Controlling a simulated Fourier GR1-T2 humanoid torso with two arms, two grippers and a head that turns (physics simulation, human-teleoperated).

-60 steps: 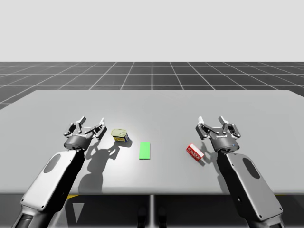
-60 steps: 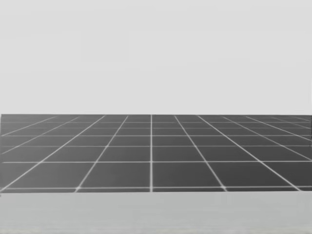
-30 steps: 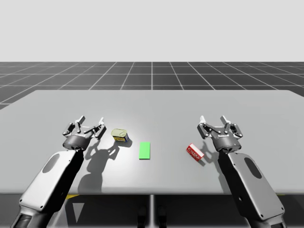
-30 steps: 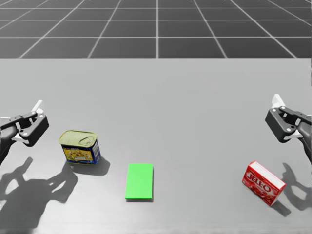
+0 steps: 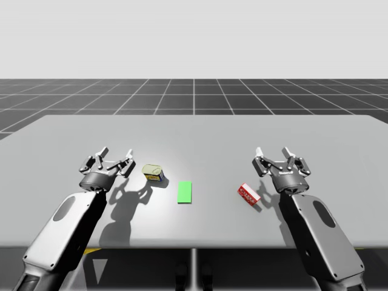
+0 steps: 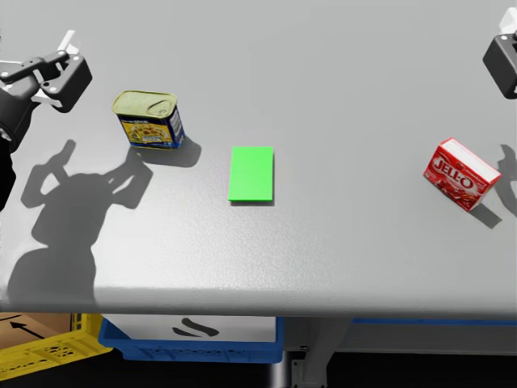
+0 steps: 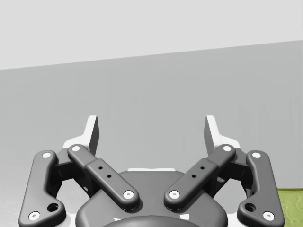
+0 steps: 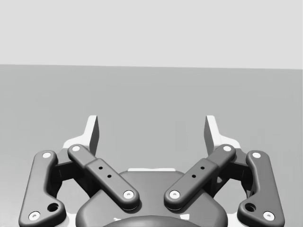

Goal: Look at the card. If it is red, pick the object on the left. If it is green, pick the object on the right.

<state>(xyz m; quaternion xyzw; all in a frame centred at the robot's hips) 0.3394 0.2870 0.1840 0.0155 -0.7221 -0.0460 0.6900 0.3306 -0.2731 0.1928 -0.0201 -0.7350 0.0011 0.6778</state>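
On the grey table [image 5: 315, 139], both arms are seen reaching forward from the near edge, the forearms slanted slightly inward and each gripper held above the surface. The left gripper [image 7: 151, 130] is held with its fingers spread wide over bare table, and the right gripper [image 8: 151, 130] is spread just as wide. Between the two, a green card [image 6: 251, 173] is laid flat, its long axis pointing from the near edge toward the far one. A red box [image 6: 461, 173] is found well to the card's right, near the right gripper and a little closer to the front edge. Its long axis is set aslant, running from far-left to near-right, with the printed face turned toward the near side. A blue rectangular can [image 6: 148, 118] with a yellow lid is stood upright to the card's left, close beside the left gripper
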